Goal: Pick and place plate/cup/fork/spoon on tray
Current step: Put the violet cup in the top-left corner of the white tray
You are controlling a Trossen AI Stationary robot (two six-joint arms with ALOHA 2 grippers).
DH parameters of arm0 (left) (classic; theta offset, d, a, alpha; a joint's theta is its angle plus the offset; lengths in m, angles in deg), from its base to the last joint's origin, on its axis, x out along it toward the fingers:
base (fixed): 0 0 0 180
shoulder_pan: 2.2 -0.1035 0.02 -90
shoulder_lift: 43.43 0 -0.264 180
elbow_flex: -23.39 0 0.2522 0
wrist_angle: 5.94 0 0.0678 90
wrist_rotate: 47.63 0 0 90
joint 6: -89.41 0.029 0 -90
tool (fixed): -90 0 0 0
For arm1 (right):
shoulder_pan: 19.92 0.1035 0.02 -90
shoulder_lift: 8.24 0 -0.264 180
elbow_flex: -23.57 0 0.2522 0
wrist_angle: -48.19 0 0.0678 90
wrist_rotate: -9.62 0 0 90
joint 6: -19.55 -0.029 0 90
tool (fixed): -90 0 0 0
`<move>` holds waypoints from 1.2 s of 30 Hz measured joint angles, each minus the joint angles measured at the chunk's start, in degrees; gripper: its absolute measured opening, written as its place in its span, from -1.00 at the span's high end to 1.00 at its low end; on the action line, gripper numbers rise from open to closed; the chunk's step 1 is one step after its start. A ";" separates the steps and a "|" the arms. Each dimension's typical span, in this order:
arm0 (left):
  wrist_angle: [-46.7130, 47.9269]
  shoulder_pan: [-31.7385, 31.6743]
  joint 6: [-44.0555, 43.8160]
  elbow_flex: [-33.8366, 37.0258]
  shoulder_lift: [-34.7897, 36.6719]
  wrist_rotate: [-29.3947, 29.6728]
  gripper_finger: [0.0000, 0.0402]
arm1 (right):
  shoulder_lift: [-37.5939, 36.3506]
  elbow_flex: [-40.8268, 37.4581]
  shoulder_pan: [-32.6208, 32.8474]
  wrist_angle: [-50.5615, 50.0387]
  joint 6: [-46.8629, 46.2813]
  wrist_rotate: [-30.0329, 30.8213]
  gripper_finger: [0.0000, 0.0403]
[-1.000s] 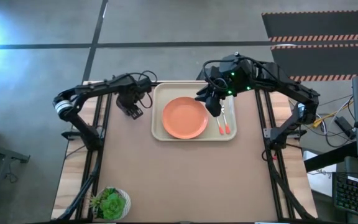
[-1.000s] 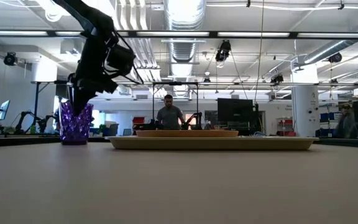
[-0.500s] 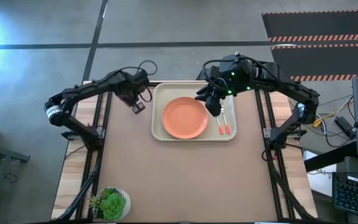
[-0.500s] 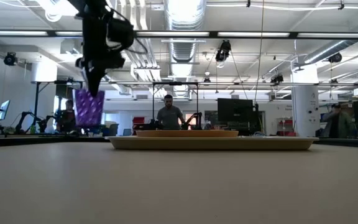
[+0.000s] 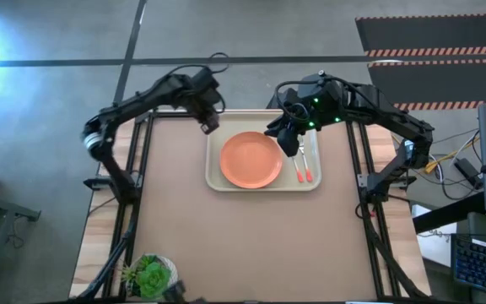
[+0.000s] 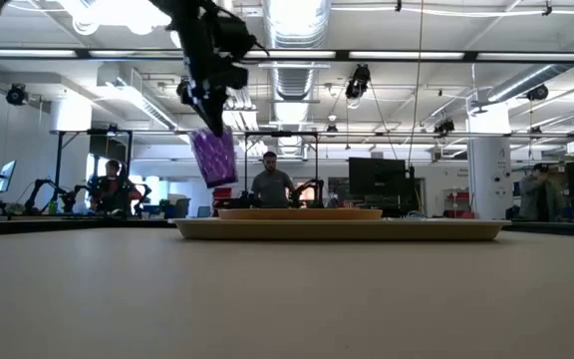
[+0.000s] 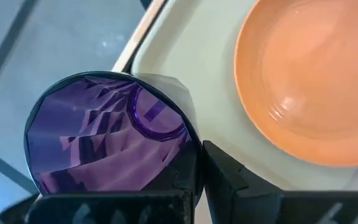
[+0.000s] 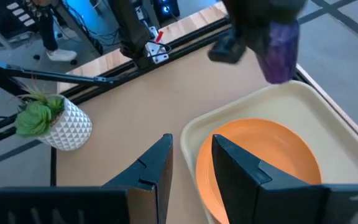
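Note:
The purple cup (image 6: 213, 158) hangs in the air over the far left corner of the cream tray (image 5: 215, 181), with my left gripper (image 5: 208, 124) shut on it. The orange plate (image 5: 251, 160) lies flat in the tray's left half. The fork and spoon (image 5: 304, 165), both with orange-red handles, lie side by side in its right half. My right gripper (image 5: 289, 145) hovers open above the tray between the plate and the cutlery, with nothing between its fingers (image 8: 238, 165). My left gripper pinches the cup's wall at the rim (image 7: 194, 158) between its two fingers, one finger (image 7: 229, 180) outside the wall and the other at the mouth's inner side. The fingers come from above, pointing down. The cup hangs tilted below them, lifted clear of table and tray.
A green plant in a white pot (image 5: 150, 274) stands at the table's near left corner. The brown tabletop (image 5: 243, 245) spreads between the tray and the near edge. People (image 6: 272, 184) stand in the room beyond the table.
My left gripper has shut on the cup on the table left of the tray. It has lifted the cup clear and carried it up, toward the table's right and far edges, to the tray's far left corner. The cup, upright before, now hangs tilted.

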 joint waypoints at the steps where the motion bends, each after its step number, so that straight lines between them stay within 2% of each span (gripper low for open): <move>1: 0.04 0.00 0.55 -0.84 -1.78 -0.02 1.00 | 0.00 0.00 0.00 -0.02 -0.25 0.00 0.50; 7: 0.01 0.15 2.51 -5.15 -9.84 -0.36 1.00 | 0.00 0.00 0.00 0.00 -0.77 0.00 0.50; 19: -1.87 0.95 4.91 -6.43 -16.76 -2.84 1.00 | 0.00 0.00 0.00 -0.02 -0.77 -0.02 0.50; 36: -2.41 2.65 4.65 -6.82 -18.04 -5.17 1.00 | 0.00 0.00 0.00 -0.02 -0.77 -0.02 0.50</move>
